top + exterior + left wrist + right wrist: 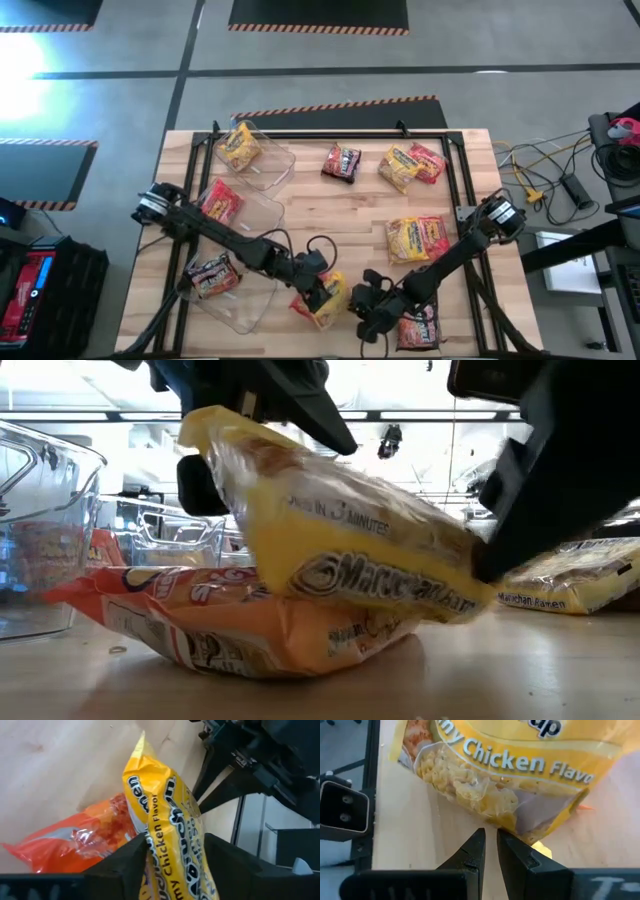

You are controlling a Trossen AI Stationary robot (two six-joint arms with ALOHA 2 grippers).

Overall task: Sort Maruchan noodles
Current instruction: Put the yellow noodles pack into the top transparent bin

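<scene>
Left wrist view: the left gripper (172, 865) is gripping a yellow noodle packet (167, 825) between its two dark fingers (122, 865), the jaws standing partly apart with the packet pinched in the gap. Low view is showing the same yellow noodle packet tilting, one end lifted clear of the bench (520, 670) and the other end resting on an orange noodle packet (230, 625) lying flat under it. High view is placing this pair near the front edge of the bench, about midway along it, just beside the right gripper (370, 300).

Right wrist view: the right gripper's fingers (470, 855) are sitting almost together with nothing between them, the tips pointing at the corner of the yellow packet but not clamping it.

Further out, three clear bins (262, 168) are lining the left edge, each holding a packet. A dark noodle packet (341, 161) is lying near the back edge, a yellow and red pair (410, 164) beside it, another pair (415, 239) toward the right edge, and one packet (418, 328) at the front right.
</scene>
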